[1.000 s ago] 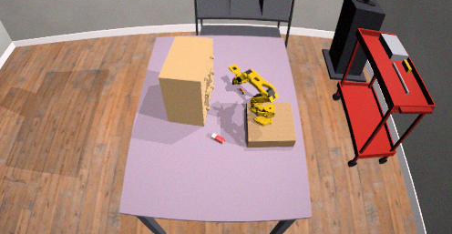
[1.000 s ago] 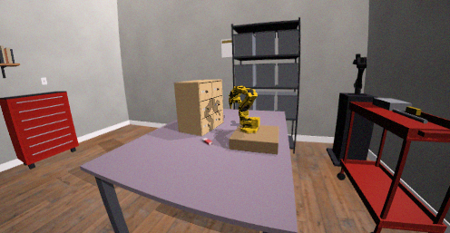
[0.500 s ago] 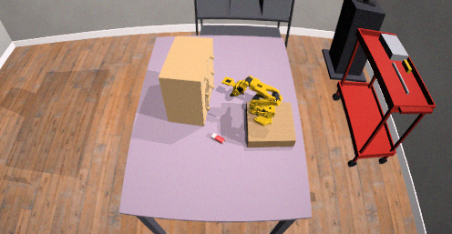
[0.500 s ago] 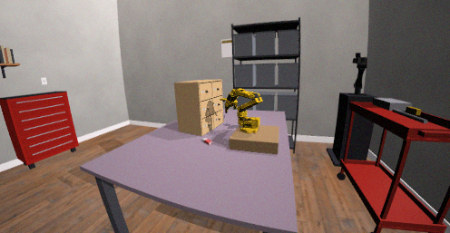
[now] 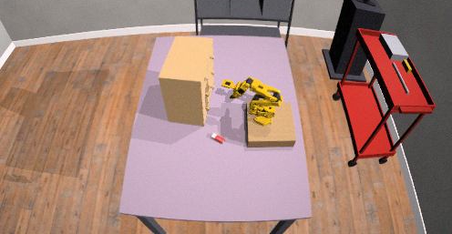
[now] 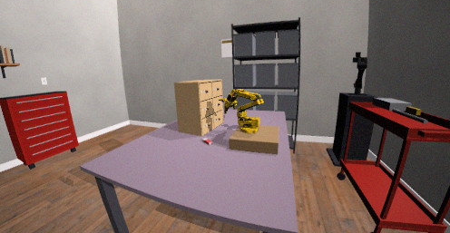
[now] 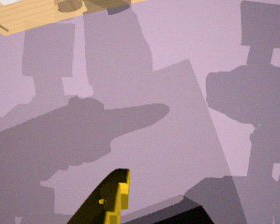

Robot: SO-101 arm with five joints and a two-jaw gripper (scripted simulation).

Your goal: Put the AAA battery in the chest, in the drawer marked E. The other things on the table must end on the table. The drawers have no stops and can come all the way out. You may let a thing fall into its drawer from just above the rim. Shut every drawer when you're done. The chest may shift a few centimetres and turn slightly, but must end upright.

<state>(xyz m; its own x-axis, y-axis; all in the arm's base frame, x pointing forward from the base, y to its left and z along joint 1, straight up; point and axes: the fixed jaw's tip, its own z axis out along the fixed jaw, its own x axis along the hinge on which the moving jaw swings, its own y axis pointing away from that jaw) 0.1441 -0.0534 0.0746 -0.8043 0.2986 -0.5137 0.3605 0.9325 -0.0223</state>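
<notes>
- The gripper [image 5: 234,96] [image 6: 226,111] [image 7: 161,192] is partly open, with nothing between its jaws; it is above the table [image 5: 214,175] [image 6: 195,174] [image 7: 166,150], near the centre of the top view.
- Where the AAA battery lies relative to the jaws, or anywhere else, I cannot tell.
- The chest [image 5: 184,97] [image 6: 188,108] [image 7: 38,17] stands upright, left of the gripper in the top view; its edge crosses the upper left of the wrist view.
- A small red-and-white thing [image 5: 218,138] [image 6: 207,141] lies on the table, below centre in the top view, apart from the jaws.
- The arm [image 5: 264,88] [image 6: 247,96] stands on a wooden block [image 5: 271,136] [image 6: 254,144], right of centre in the top view.
</notes>
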